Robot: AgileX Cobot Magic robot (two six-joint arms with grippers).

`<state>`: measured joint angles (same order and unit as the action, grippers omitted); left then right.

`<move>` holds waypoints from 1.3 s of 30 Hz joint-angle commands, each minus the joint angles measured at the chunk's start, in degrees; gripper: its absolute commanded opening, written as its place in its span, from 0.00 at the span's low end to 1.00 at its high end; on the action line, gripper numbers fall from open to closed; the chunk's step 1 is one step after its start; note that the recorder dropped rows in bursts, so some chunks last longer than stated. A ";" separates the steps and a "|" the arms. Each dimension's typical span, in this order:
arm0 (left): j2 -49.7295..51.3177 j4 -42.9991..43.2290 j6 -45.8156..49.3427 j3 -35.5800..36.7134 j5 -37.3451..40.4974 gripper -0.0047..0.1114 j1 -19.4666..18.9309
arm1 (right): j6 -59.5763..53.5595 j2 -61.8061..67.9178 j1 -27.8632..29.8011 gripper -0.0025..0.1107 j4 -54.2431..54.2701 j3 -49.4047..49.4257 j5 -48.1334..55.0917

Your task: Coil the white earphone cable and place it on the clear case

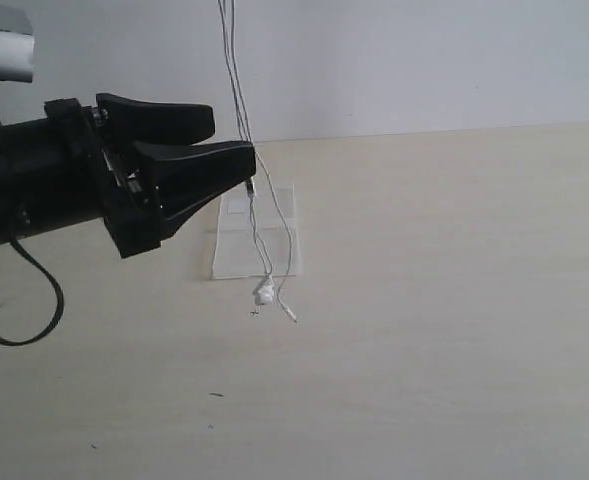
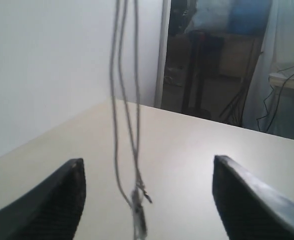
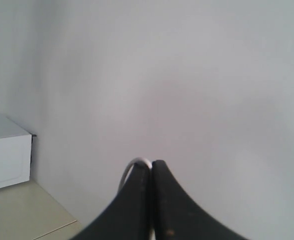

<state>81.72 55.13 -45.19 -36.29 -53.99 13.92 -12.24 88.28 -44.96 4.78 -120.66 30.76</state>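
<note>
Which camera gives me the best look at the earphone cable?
Exterior view: the white earphone cable hangs, its end by the clear case. Left wrist shows blurred strands between open jaws; right wrist only a small loop at shut jaws.

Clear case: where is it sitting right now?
In the exterior view the clear case lies flat on the table, left of centre, beside the tip of the open left tool, with the white earphone cable hanging across it.
</note>
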 commanded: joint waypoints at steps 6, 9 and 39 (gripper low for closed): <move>4.91 -0.38 -1.48 -6.69 2.74 0.64 4.81 | 0.27 -0.02 -0.07 0.02 -0.05 -0.37 -0.99; 5.62 -0.38 -1.48 -7.71 5.23 0.64 5.50 | 0.27 -0.17 -0.07 0.02 -0.02 -0.37 -0.62; 4.71 -2.25 -1.49 -11.20 4.42 0.48 5.50 | 2.34 -0.91 -0.07 0.02 -4.78 -0.37 -0.97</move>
<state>86.87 52.63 -46.42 -47.11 -48.59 18.97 -9.99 87.85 -44.96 0.00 -120.66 30.61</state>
